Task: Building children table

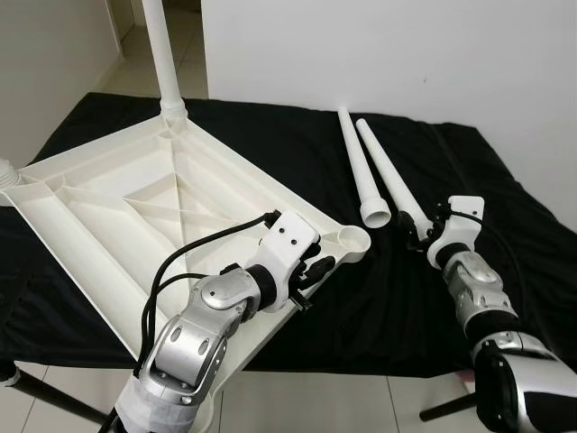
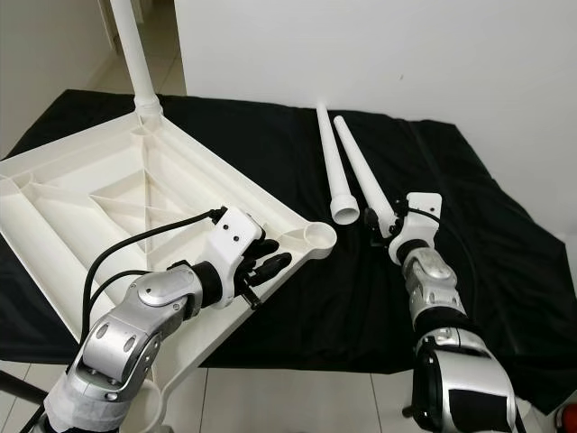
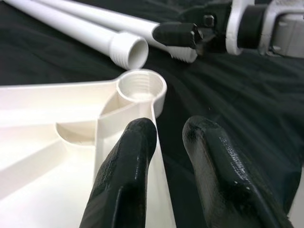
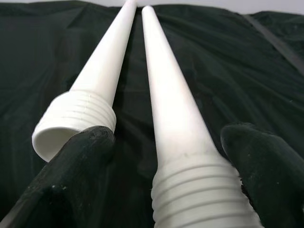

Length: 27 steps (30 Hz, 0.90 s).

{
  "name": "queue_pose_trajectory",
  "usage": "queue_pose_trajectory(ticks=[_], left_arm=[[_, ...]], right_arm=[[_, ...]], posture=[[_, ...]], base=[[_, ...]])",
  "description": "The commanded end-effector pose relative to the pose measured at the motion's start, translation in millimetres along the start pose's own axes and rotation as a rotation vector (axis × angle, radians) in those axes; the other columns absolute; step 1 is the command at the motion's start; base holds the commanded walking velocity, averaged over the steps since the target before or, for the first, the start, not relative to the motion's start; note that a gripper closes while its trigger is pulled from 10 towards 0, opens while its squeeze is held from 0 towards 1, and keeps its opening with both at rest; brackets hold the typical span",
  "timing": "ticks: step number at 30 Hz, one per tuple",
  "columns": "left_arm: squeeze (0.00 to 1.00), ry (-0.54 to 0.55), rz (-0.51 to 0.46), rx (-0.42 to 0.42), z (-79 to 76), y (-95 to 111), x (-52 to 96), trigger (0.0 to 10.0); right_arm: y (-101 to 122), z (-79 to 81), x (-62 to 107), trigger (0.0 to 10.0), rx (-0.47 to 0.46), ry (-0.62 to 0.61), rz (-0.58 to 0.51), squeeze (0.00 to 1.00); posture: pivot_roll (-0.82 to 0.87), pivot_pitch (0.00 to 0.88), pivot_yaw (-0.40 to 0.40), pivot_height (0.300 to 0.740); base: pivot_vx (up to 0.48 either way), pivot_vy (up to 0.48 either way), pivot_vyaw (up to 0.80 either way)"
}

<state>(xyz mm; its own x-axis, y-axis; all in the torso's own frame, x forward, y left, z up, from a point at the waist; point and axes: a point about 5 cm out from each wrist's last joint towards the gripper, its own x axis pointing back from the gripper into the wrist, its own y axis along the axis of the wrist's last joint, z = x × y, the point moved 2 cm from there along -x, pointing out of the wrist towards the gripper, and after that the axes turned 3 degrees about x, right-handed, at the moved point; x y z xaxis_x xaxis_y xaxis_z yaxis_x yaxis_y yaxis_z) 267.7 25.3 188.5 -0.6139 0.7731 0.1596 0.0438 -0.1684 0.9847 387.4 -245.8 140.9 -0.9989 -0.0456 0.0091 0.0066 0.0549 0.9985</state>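
Observation:
The white table top (image 1: 117,207) lies upside down on a black cloth, with one white leg (image 1: 162,54) standing screwed into its far corner. Its near corner socket (image 1: 355,241) is empty. My left gripper (image 1: 315,269) is open just behind that socket (image 3: 141,88), one finger on each side of the table's rim. Two loose legs (image 1: 359,162) (image 1: 383,167) lie side by side on the cloth beyond the socket. My right gripper (image 1: 416,230) is open around the threaded end (image 4: 204,190) of the right-hand leg, its fingers (image 4: 85,156) clear of the plastic.
The black cloth (image 1: 505,207) covers the whole work surface and drops off at the front to a tiled floor (image 1: 343,401). A white wall stands behind. A dark stand leg (image 1: 54,397) crosses the floor at the lower left.

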Motion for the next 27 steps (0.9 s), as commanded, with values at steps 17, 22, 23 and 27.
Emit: queue_pose_trajectory(ticks=[17,22,23,27], left_arm=[[0.0,0.055,0.056,0.003,3.1,-4.3,9.5,10.0],[0.0,0.068,0.06,-0.002,4.4,-3.4,10.4,10.0],[0.0,0.07,0.061,-0.002,4.8,-3.2,10.5,10.0],[0.0,0.077,0.06,-0.003,6.1,-2.6,10.5,10.0]], right_arm=[[-2.6,-5.5,-4.7,10.0,0.001,-0.043,0.06,0.0],[-1.4,-1.9,-6.9,10.0,0.002,-0.034,0.062,0.0],[-1.3,-0.8,-7.4,10.0,0.004,-0.03,0.062,0.0],[-1.4,1.3,-8.0,6.2,0.003,-0.019,0.064,0.0]], posture=[[0.06,0.183,-0.038,0.74],[0.06,0.183,-0.044,0.74],[0.06,0.183,-0.045,0.74],[0.07,0.181,-0.049,0.74]], base=[[0.0,0.0,0.0],[0.0,0.0,0.0],[0.0,0.0,0.0],[0.0,0.0,0.0]])
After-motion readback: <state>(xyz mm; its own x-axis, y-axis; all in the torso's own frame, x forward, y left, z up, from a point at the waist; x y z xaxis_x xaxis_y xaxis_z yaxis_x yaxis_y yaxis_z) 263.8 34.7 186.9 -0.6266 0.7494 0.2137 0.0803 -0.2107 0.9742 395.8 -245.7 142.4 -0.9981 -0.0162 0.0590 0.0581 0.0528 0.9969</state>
